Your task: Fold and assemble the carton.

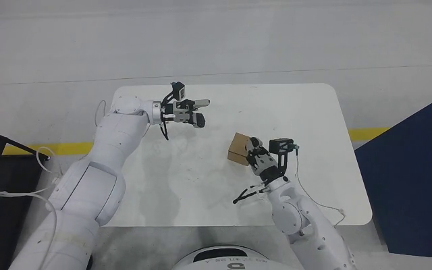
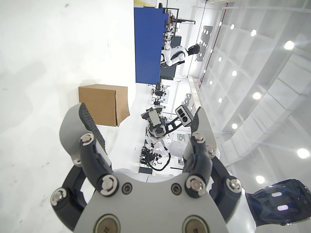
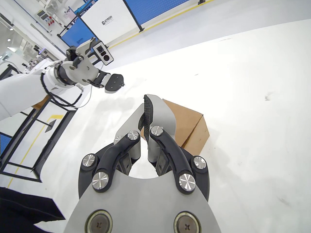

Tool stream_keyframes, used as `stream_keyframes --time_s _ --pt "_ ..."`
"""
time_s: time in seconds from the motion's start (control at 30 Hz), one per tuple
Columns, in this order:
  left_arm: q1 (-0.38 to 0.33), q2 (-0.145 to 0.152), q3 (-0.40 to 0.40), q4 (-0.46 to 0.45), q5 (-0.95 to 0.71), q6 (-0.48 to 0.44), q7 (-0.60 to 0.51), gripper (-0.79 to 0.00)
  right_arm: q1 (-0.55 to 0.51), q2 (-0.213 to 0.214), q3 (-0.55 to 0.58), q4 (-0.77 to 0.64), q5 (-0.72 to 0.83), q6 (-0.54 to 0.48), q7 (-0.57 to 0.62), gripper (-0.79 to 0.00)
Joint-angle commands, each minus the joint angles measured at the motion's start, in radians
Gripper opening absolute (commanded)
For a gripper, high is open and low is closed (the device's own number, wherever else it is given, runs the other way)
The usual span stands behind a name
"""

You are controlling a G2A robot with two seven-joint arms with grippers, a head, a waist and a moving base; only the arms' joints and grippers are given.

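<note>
From above, the white table shows the whole layout, which neither wrist camera gives. The brown carton lies right of the table's middle, on the right arm's side. The left pincer hangs well apart from it over the far left part of the table. The right pincer sits at the carton's right edge. From this height the carton is only a small tan block. The left wrist view looks across the table and shows the carton as a closed box resting flat. It has one broad plain face and a narrower side face. At the lower corner of that side face a cardboard edge stands slightly off the body. The same view shows the left pincer with its two fingers spread wide apart and nothing between them. The right wrist view shows what the others cannot: the right pincer has its ribbed black pads pressed together. The carton lies just behind one finger, with its top face and a narrow end face showing and a seam line running along that end. Whether this pincer touches the cardboard cannot be told.
</note>
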Motion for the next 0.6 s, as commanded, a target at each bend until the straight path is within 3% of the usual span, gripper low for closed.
stream_keyframes --time_s 0.0,0.3,0.57 --pt "0.0 0.0 0.0 0.0 0.0 0.0 0.0 0.0 0.021 -0.002 -0.004 0.021 0.002 0.008 0.033 -0.785" --pt "0.0 0.0 0.0 0.0 0.0 0.0 0.0 0.0 0.057 -0.006 -0.025 0.052 -0.012 0.031 0.106 -0.785" --pt "0.0 0.0 0.0 0.0 0.0 0.0 0.0 0.0 0.009 -0.007 0.001 -0.028 -0.022 0.048 -0.012 -0.785"
